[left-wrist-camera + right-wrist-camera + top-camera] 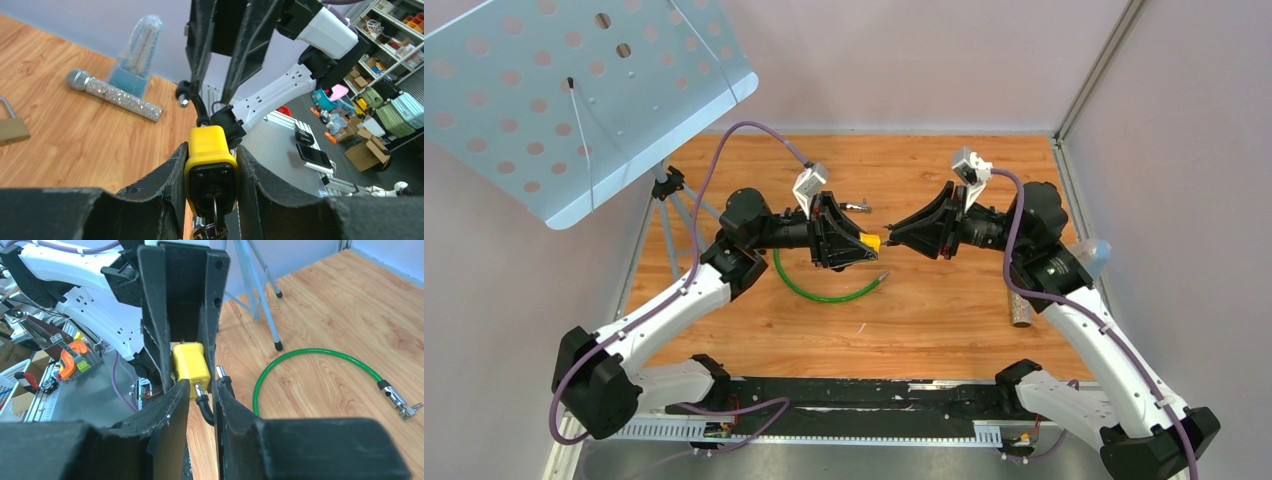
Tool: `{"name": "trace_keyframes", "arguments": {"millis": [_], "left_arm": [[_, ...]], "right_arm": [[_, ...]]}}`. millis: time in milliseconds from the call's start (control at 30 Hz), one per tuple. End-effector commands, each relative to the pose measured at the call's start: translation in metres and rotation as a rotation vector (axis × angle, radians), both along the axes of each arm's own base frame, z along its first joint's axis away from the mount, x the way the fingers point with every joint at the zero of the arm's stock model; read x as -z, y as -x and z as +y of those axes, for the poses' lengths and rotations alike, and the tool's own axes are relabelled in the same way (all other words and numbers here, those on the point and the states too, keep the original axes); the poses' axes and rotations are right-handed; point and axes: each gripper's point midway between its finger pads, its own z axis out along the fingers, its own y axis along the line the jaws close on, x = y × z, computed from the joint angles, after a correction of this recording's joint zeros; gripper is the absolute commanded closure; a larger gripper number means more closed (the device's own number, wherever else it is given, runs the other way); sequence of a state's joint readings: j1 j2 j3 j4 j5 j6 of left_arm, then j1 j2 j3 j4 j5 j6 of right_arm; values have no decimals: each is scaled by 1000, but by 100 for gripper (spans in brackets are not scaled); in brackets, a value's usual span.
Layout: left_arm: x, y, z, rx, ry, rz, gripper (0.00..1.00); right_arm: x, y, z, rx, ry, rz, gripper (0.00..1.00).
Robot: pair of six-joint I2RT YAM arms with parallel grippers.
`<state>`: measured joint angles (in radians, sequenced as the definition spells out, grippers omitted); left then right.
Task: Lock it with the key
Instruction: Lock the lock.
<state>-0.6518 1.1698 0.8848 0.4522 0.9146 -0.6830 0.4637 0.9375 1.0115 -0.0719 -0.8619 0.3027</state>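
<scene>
A yellow padlock [210,150] is clamped between my left gripper's fingers [165,185] and held above the table's middle [871,241]. A key with a ring [215,231] sits in its black underside. Its black shackle [200,112] sticks out toward my right arm, with one silver end [184,101] free. My left gripper [862,246] points right. My right gripper [892,236] faces it. In the right wrist view my right gripper [201,390] is partly open around the shackle [204,407], next to the yellow body [189,362].
A green cable lock [824,295] lies under the grippers and shows in the right wrist view [320,352]. A glittery microphone [115,95] and a translucent blue metronome [142,47] lie at the right. A brass padlock [12,129] lies on the wood. A music stand [574,90] stands at the back left.
</scene>
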Motion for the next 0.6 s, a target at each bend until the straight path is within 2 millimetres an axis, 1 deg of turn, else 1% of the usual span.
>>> {"name": "trace_keyframes", "arguments": {"millis": [0,100,233,300,433,500,567], "left_arm": [[-27,15,8,42,71,-111,100],[-28,20,10,64,84,-145,100],[-29,20,11,51,89,-186,100],[-29,16,11,29,89,-205,100],[-29,13,10,16,100,-255,100],[-30,12,10,16,108,-270,100],[-28,9,8,11,104,-269,100]], "right_arm": [[0,-2,-2,17,16,-24,75],[4,-5,1,12,24,28,78],[20,-11,5,16,51,137,86],[28,-6,6,-8,59,187,88],[39,6,5,-39,67,257,88],[41,15,3,-66,70,270,87],[38,22,2,-89,67,262,87]]}}
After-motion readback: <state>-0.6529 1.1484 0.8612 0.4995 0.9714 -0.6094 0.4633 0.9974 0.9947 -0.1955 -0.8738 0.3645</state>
